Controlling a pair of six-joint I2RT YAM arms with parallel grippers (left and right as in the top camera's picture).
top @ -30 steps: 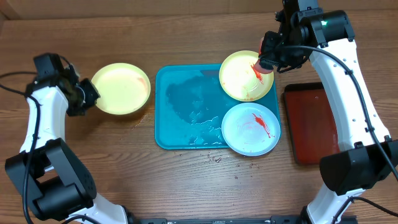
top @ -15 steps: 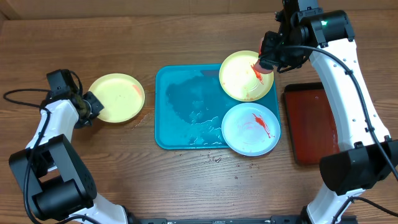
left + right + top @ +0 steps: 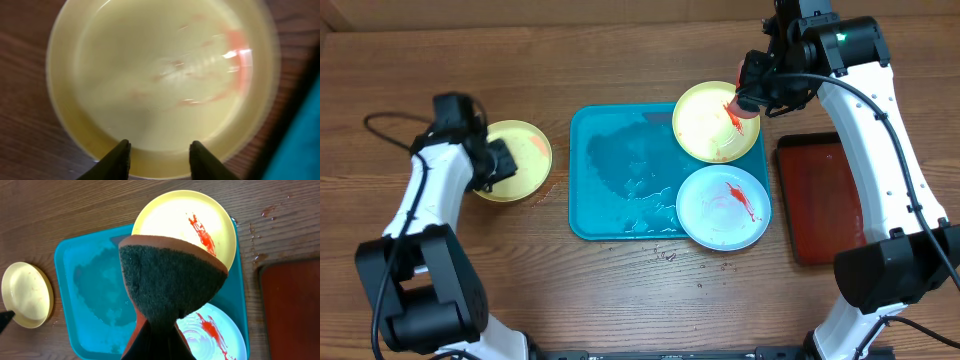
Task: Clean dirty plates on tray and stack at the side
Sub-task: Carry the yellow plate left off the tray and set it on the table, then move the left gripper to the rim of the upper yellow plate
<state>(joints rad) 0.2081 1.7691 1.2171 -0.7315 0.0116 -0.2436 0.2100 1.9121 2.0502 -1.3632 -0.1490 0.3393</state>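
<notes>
left arm moved slightly right and down. left gripper now over the left rim of a yellow-green plate. that plate lies on bare wood just left of the tray, faint red streaks on it. fingers part-spread, nothing between them. right gripper unmoved, clamped on a sponge above the smeared second yellow-green plate in the tray's far right corner. white plate, red-smeared, overhangs the near right corner.

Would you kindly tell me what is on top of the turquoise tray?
A yellow-green plate and a white plate, both sauce-smeared. The sponge hides part of the yellow-green plate's rim.
</notes>
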